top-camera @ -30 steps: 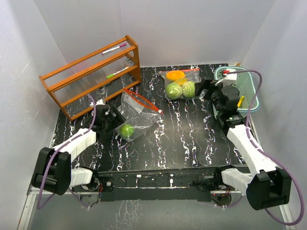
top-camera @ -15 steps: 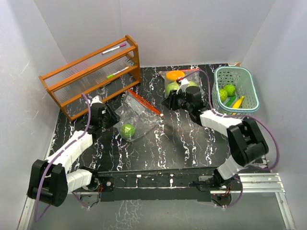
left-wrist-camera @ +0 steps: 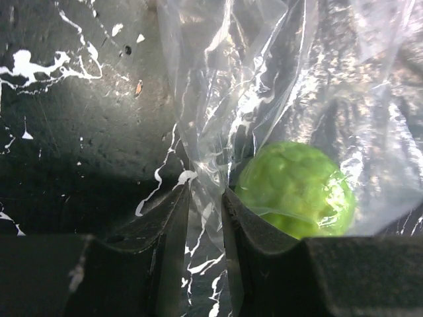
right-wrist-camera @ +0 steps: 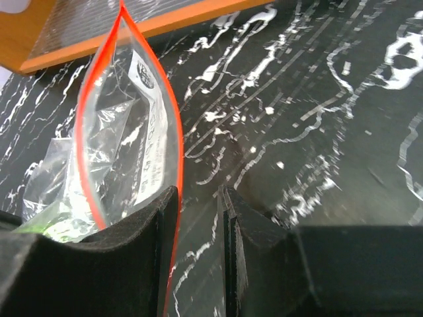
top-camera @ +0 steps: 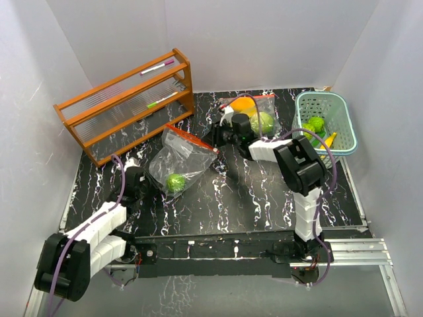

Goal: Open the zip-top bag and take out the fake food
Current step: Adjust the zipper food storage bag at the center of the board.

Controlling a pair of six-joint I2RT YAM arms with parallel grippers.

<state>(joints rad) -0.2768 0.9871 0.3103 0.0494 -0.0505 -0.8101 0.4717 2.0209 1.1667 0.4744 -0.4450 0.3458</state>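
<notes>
Left fingers (left-wrist-camera: pixel 231 211) are narrow, pinching a fold of the clear bag (top-camera: pixel 180 150) low down, likely anchoring it on the surface (top-camera: pixel 264 191). 1 green ball (left-wrist-camera: pixel 294 186) sits inside, right beside them. Right fingers (right-wrist-camera: pixel 230 218) stand narrow around the red zip rim (right-wrist-camera: pixel 173 132), probably to spread the mouth. Truly pinched? Cannot tell.
</notes>
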